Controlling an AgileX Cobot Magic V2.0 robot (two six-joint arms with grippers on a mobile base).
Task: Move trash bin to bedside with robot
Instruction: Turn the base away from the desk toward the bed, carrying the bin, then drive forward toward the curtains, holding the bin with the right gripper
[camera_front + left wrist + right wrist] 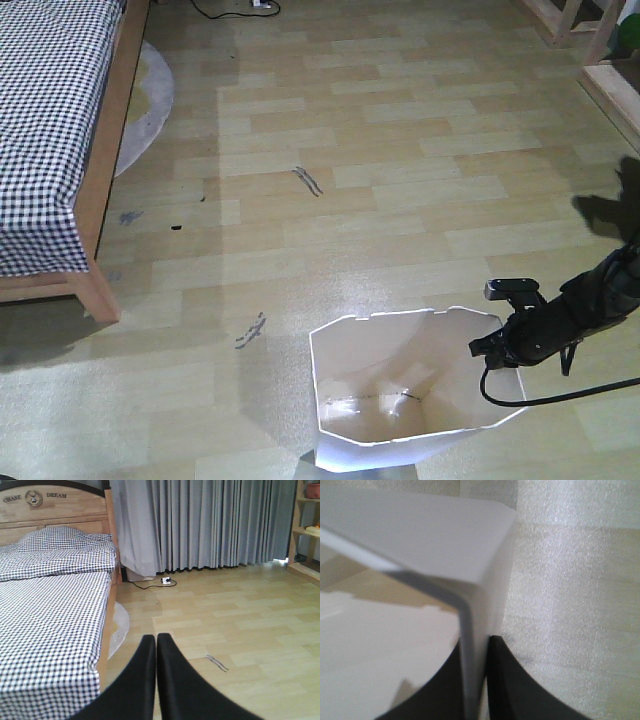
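Observation:
The white trash bin (400,400) stands on the wooden floor at the bottom centre of the front view, with its cream inside showing. My right gripper (492,352) is shut on the bin's right rim. In the right wrist view the thin white wall (472,645) of the bin sits pinched between the two black fingers (500,680). The bed (45,130) with checked bedding and a light wooden frame lies at the far left, well away from the bin. My left gripper (156,642) is shut on nothing and points toward the bed (50,615) and the floor.
A pale round rug (148,105) lies by the bed. Grey curtains (210,525) hang at the back, with a cable and plug (165,580) on the floor below. Wooden shelving (600,50) stands at the right. Dark scuff marks (308,181) dot the floor.

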